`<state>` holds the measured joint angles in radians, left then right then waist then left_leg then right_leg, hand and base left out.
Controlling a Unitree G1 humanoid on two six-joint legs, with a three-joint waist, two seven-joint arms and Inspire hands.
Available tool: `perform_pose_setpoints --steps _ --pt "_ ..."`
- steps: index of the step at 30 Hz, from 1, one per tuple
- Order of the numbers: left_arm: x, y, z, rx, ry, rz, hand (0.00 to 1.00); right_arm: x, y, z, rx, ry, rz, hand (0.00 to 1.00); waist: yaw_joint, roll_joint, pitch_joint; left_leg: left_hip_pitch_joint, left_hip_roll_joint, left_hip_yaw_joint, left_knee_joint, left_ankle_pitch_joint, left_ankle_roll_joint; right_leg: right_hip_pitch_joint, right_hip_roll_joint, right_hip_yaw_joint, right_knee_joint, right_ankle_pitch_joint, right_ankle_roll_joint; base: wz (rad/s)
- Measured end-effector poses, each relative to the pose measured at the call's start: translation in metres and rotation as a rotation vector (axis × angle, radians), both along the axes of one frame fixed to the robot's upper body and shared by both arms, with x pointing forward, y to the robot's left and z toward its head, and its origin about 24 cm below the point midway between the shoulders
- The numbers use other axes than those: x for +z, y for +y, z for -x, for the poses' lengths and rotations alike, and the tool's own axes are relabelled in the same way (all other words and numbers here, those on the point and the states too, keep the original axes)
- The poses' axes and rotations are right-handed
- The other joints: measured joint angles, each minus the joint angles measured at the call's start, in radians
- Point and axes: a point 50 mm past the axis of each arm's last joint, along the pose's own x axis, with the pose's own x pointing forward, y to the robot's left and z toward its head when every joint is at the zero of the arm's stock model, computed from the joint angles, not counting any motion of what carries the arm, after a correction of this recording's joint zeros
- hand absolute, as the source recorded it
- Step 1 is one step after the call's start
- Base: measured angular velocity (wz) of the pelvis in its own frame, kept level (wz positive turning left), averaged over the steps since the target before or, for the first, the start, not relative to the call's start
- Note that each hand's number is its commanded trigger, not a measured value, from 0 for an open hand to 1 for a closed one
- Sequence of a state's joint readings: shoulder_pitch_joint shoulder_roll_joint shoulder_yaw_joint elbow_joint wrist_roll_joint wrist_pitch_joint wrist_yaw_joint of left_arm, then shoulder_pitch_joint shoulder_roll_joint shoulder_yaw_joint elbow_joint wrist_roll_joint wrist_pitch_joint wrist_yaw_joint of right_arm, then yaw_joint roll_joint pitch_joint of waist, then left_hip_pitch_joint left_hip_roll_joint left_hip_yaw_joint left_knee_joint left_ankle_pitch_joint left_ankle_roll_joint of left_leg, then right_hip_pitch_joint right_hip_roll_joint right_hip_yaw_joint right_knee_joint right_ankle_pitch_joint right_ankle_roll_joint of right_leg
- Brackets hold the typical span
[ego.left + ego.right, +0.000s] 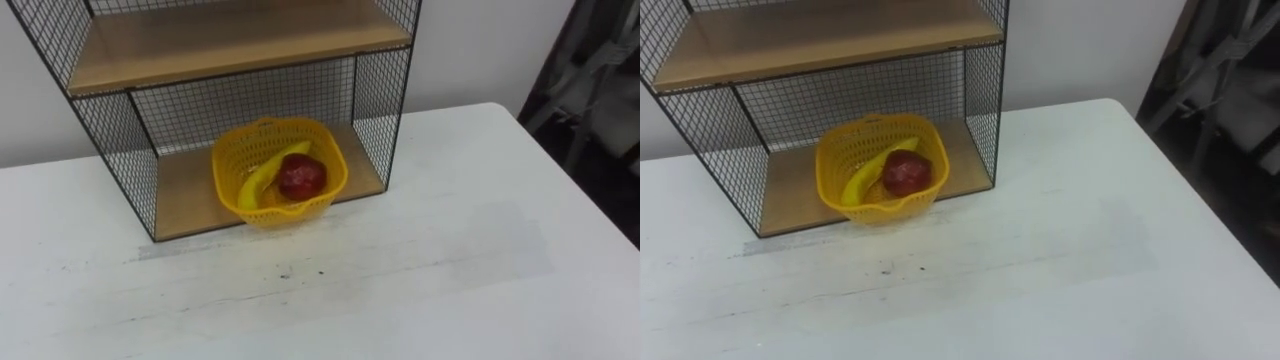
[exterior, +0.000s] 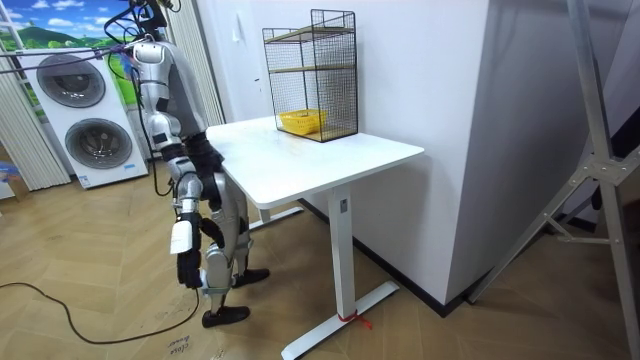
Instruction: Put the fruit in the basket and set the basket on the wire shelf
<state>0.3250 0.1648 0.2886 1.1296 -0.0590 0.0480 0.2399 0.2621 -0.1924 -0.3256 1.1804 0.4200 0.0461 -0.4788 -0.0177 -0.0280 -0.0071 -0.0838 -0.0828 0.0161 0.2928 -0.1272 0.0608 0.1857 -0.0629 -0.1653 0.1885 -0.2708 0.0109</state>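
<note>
The basket, holding a banana and an apple, sits at the front edge of the wire shelf's bottom board. The right hand hangs beside the leg; it is open. A gentle push toward the back edge would probably seat the basket more safely.

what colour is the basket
The basket is yellow; the left eye view shows it best.
</note>
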Motion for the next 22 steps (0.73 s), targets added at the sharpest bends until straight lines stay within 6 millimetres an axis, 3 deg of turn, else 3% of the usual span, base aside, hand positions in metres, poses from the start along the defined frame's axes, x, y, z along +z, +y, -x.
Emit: perform_pose_setpoints --steps 10,14,16,22 --pt "-0.008 -0.022 -0.012 -0.281 0.143 0.071 0.00 -0.015 0.027 -0.004 0.434 0.207 -0.303 0.00 0.024 -0.004 0.0028 0.016 0.000 0.005 0.016 -0.005 0.000 0.016 0.001 -0.002 0.000 0.000 -0.002 -0.03" --pt "-0.011 -0.028 -0.020 -0.364 0.167 0.095 0.00 -0.017 0.031 -0.018 0.570 0.245 -0.344 0.00 0.026 -0.002 0.0048 0.017 0.001 0.004 0.016 -0.006 0.001 0.018 0.002 0.000 0.000 0.000 -0.001 0.00" --pt "-0.012 -0.032 -0.025 -0.405 0.171 0.111 0.00 -0.018 0.033 -0.023 0.612 0.247 -0.359 0.00 0.026 0.000 0.0097 0.022 0.000 0.001 0.013 -0.006 0.001 0.024 0.002 0.001 -0.001 -0.001 0.000 0.02" --pt "-0.014 -0.036 -0.035 -0.495 0.180 0.138 0.00 -0.021 0.041 -0.025 0.675 0.247 -0.440 0.00 0.038 0.000 0.0106 0.026 0.000 0.010 0.009 -0.005 0.000 0.024 0.006 0.010 -0.003 -0.002 -0.002 -0.02"
